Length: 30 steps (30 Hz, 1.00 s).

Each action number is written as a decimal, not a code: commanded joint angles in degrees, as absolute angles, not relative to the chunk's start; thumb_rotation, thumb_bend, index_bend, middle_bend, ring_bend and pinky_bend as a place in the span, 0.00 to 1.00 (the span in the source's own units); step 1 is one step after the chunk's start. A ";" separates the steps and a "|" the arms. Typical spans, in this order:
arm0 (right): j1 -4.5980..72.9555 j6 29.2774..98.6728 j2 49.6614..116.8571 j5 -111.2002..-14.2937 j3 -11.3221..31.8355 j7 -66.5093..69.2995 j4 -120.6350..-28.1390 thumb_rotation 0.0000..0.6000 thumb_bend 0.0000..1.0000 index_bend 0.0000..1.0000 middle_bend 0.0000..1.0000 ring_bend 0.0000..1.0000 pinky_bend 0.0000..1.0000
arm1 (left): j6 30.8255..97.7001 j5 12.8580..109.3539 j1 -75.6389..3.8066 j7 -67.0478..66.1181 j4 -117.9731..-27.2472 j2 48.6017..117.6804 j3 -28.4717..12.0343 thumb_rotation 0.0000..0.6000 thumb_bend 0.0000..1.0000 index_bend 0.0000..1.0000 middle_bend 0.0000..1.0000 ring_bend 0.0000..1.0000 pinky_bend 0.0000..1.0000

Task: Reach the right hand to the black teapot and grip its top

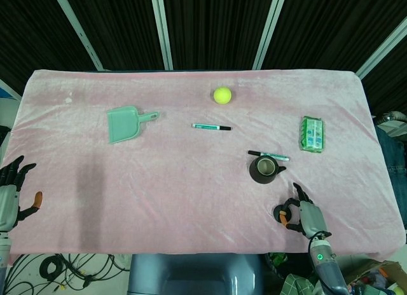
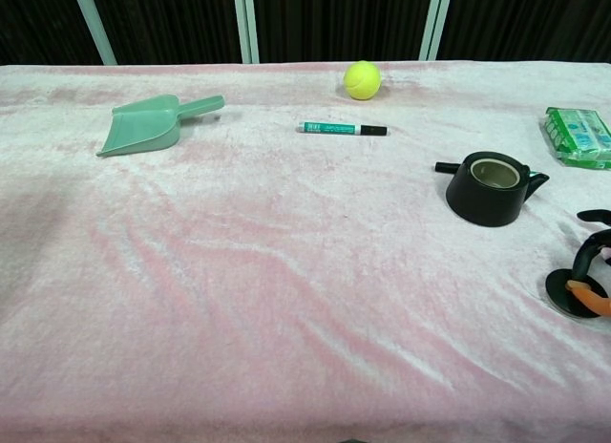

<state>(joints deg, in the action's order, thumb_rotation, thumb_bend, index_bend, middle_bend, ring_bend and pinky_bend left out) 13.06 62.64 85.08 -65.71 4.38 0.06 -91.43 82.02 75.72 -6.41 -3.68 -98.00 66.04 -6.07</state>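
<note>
**Right hand on the lid, teapot apart**

We see the teapot (image 1: 263,170) toward the right side of the pink tabletop (image 1: 191,193), nearer its front edge, lidless and upright, with a marker (image 1: 268,156) lying just behind it. Our right hand (image 1: 304,217) sits near the front right corner, fingers curled around a small black lid (image 2: 573,292) resting on the cloth, thumb tip on it. Our left hand (image 1: 7,196) hangs off the front left corner, fingers spread, holding nothing. Toward the back edge lie a ball (image 1: 222,95), a dustpan (image 1: 124,123) and another marker (image 1: 211,126). A green packet (image 1: 312,133) lies near the right edge.
</note>
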 commanded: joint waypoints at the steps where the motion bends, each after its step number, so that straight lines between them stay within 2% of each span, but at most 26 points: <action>1: 13.05 62.65 85.10 -65.73 4.38 0.14 -91.38 1.00 0.36 0.60 0.00 0.08 0.17 | 82.00 75.91 -6.45 -3.68 -97.93 66.05 -5.99 1.00 0.44 0.17 0.00 0.00 0.07; 21: 13.05 63.96 84.59 -67.28 5.13 1.45 -92.42 1.00 0.40 0.60 0.00 0.08 0.17 | 81.98 75.75 -6.43 -3.88 -97.93 66.05 -6.00 1.00 0.44 0.17 0.00 0.00 0.07; 30: 13.15 65.17 82.40 -68.10 6.21 1.96 -94.47 1.00 0.41 0.60 0.00 0.08 0.17 | 81.92 75.69 -6.44 -3.94 -98.01 66.03 -5.99 1.00 0.44 0.18 0.00 0.00 0.07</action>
<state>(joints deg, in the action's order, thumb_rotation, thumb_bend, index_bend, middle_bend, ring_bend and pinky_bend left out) 13.13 65.00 82.66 -68.04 6.06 2.01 -94.21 81.92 75.69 -6.43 -3.94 -98.01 66.03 -5.99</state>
